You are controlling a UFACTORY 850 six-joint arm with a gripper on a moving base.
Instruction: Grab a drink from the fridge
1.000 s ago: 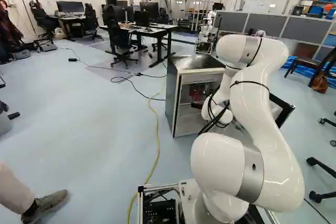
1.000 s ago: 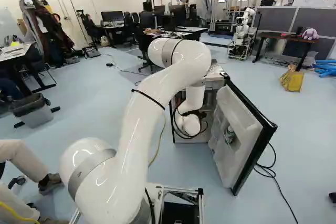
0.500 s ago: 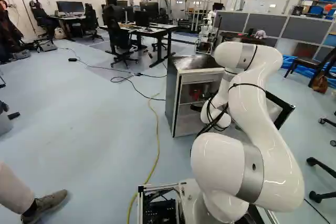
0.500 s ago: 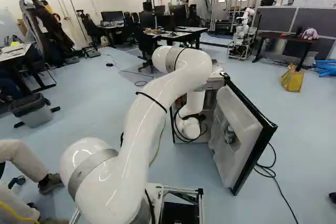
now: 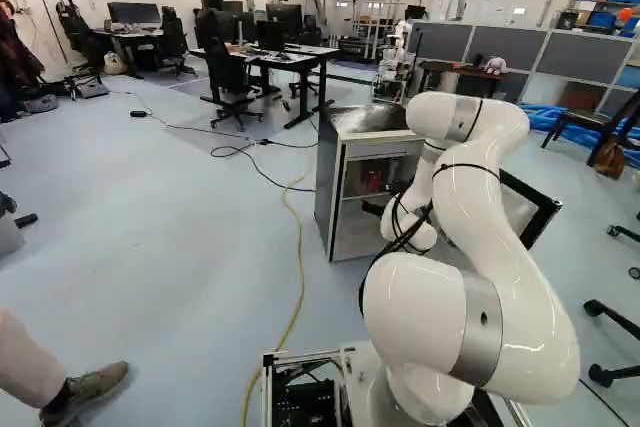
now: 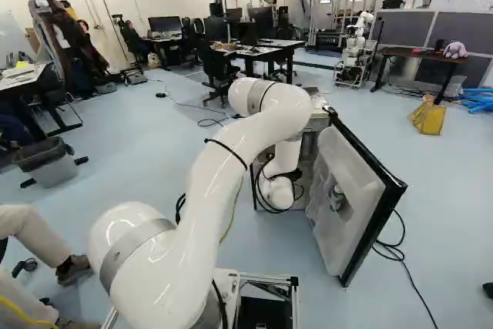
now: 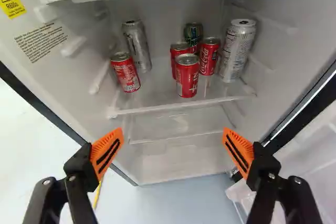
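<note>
The gripper (image 5: 373, 208) shows as a dark bit before the open fridge (image 5: 328, 187) in the left base view. In the wrist view the gripper (image 7: 173, 148) is wide open with nothing between its orange pads. Ahead of it, a glass shelf (image 7: 184, 104) carries upright drinks: a front red can (image 7: 187, 76), red cans behind it (image 7: 209, 56) (image 7: 176, 51), a dark green can (image 7: 192, 34), a tall light can (image 7: 238, 50), a silver can (image 7: 137, 45) and a separate red can (image 7: 125, 72).
The fridge door (image 6: 350, 198) stands swung out beside the arm, with a container (image 6: 337, 197) in its inner shelf. A lower glass shelf (image 7: 178, 124) lies under the cans. Another robot (image 6: 354, 50) stands far back. A yellow cable (image 5: 299, 277) runs along the floor.
The arm's elbow has sunk steadily in both base views, and the gripper has come down a little before the fridge. The base and the fridge have not moved.
</note>
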